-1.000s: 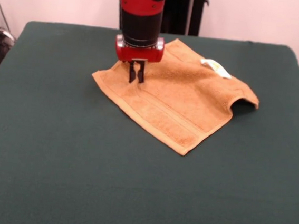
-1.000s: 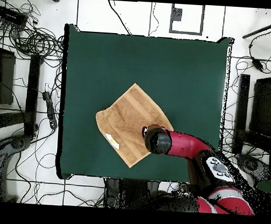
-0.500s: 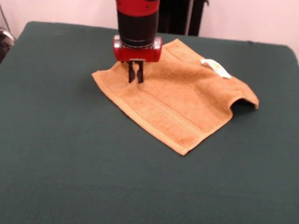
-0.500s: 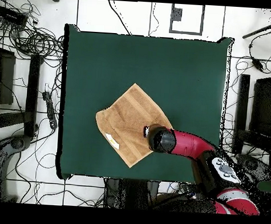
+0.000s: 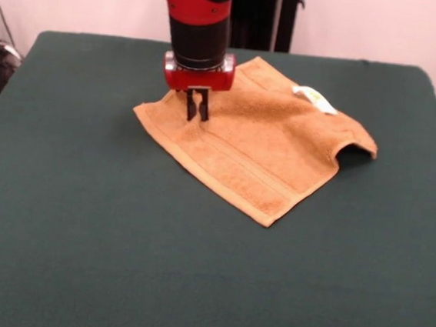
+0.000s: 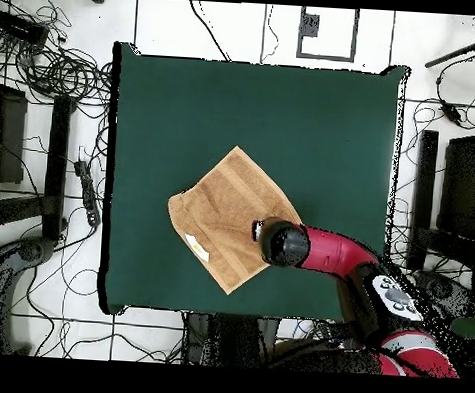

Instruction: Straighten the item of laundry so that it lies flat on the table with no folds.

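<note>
The orange-tan towel lies spread as a diamond on the far half of the dark green table. Its right corner humps up in a small fold, and the white tag lies on its far edge. My gripper points straight down near the towel's left corner, its narrow black fingers close together with the tips in the cloth. In the overhead view the towel lies left of centre on the table, and the red wrist hides the fingers.
The towel's woven border band runs along the near edge. Cables and dark equipment lie on the floor around the table. A black stand rises behind the table's far edge.
The wrist has shifted slightly to the left in the front view. The fingertips stay at almost the same spot on the towel, and the towel has barely moved.
</note>
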{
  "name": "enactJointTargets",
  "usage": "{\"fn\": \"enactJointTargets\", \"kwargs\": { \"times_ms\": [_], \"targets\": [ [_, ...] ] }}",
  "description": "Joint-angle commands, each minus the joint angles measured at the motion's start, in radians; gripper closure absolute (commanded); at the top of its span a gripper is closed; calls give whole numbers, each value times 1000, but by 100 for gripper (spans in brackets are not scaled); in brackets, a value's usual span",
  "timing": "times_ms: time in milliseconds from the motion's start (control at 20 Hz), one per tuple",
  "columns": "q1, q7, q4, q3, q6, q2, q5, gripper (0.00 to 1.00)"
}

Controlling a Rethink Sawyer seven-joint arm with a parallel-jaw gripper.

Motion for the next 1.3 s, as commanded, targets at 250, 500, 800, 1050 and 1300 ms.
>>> {"fn": "enactJointTargets", "kwargs": {
  "times_ms": [250,500,800,1050,1300],
  "targets": [
    [-94,-32,-179,-28,36,122,-101,100],
    [-126,-59,-179,-3,84,98,-110,100],
    [-145,-69,-188,12,128,75,-138,100],
    [-140,-52,-189,11,136,64,-159,100],
    [-135,-36,-198,10,140,65,-184,100]
  ]
}}
